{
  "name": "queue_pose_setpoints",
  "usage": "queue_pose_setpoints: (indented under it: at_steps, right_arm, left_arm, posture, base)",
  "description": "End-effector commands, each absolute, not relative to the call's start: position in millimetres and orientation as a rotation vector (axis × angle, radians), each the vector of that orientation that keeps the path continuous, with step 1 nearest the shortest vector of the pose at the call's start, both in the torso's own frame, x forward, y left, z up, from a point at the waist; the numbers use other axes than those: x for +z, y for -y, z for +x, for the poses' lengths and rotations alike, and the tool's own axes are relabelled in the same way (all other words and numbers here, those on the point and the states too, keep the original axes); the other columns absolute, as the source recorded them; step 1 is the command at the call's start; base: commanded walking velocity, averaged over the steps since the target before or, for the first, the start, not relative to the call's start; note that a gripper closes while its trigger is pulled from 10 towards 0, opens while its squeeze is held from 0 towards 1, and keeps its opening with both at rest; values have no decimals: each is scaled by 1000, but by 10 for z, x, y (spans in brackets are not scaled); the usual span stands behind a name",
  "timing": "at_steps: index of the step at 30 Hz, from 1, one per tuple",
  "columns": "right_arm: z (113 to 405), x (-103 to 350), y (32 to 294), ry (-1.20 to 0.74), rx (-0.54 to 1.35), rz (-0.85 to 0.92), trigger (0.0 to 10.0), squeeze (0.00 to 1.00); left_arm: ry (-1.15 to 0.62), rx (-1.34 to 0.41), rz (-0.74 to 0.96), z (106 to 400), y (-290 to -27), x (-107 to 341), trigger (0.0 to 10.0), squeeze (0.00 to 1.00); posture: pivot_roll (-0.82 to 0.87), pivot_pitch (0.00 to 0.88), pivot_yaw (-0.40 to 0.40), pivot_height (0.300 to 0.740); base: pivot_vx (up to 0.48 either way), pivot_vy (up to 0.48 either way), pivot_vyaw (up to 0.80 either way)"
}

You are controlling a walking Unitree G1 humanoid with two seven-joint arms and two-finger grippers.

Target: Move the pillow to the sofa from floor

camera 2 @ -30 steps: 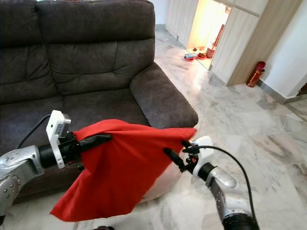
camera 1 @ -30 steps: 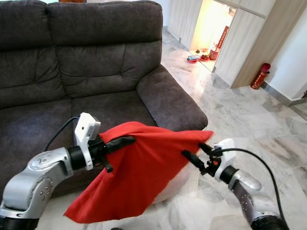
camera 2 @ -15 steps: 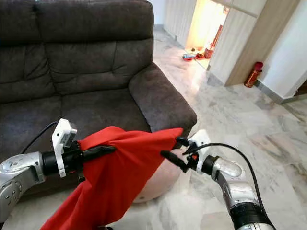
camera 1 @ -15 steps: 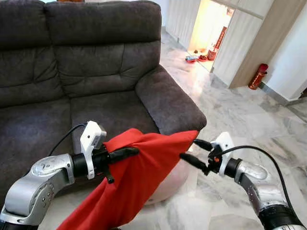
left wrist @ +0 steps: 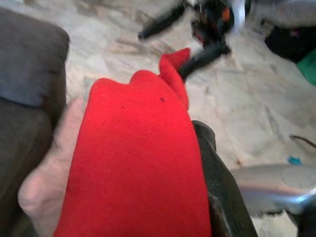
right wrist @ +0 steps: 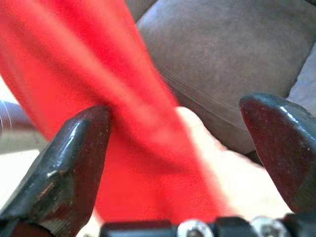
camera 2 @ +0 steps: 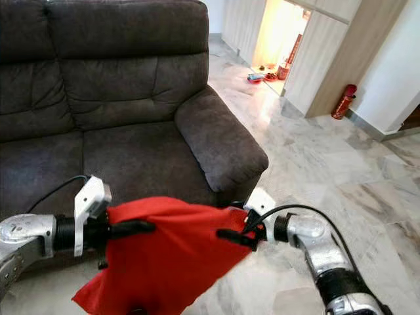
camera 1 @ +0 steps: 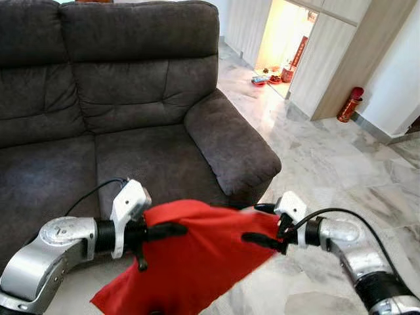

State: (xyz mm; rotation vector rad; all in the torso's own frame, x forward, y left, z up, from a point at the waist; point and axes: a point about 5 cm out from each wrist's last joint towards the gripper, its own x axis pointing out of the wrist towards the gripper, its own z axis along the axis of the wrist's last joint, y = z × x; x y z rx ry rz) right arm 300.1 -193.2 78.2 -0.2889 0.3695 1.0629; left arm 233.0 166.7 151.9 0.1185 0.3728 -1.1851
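Note:
The pillow is a pale cushion point(left wrist: 42, 185) on the floor, apart from the loose red cover point(camera 1: 197, 262) held up in front of the dark grey sofa point(camera 1: 151, 154). My left gripper point(camera 1: 172, 230) is shut on the cover's upper edge, and one black finger point(left wrist: 217, 192) lies along the cloth. My right gripper point(camera 1: 252, 223) is at the cover's right corner with its fingers point(right wrist: 74, 153) wide apart. It is open, and the red cloth passes between the fingers and rests against the lower one. The cover hangs down between both arms, hiding the cushion in the eye views.
The sofa's right armrest point(camera 1: 230, 141) juts out just beyond the right gripper. Marble floor point(camera 1: 328, 164) stretches to the right. A lit doorway point(camera 1: 282, 39) with small items on the floor and a red extinguisher point(camera 1: 348, 105) by the wall stand at the far right.
The left gripper and the red cover have dropped lower, and the grippers are closer together. The cover now spreads flatter between them, and the pale cushion seen below it earlier is hidden in the eye views.

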Motion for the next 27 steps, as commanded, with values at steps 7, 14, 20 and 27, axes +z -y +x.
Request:
queue_pose_setpoints:
  at_steps: [7, 14, 20, 27]
  right_arm:
    - [2987, 833, 2052, -417, 1137, -368, 10000, 0]
    - [2873, 856, 2118, -460, 1257, -363, 10000, 0]
    - [2716, 839, 2219, -524, 1337, -358, 10000, 0]
    - [2535, 614, 2276, -636, 1340, -417, 10000, 0]
  left_arm:
    - [-319, -1267, 249, 2269, -1612, 1614, 10000, 0]
    - [-334, -1238, 291, 2307, -1643, 1567, 10000, 0]
    - [-340, -1231, 303, 2320, -1640, 1531, 10000, 0]
    - [-318, -1219, 303, 2354, -1649, 1565, 10000, 0]
  posture:
    - [88, 0, -115, 740]
    - [81, 0, -115, 740]
    - [70, 0, -119, 740]
    - [70, 0, -121, 740]
  base:
    - [0, 0, 0]
    - [0, 0, 0]
    - [0, 0, 0]
    - [0, 0, 0]
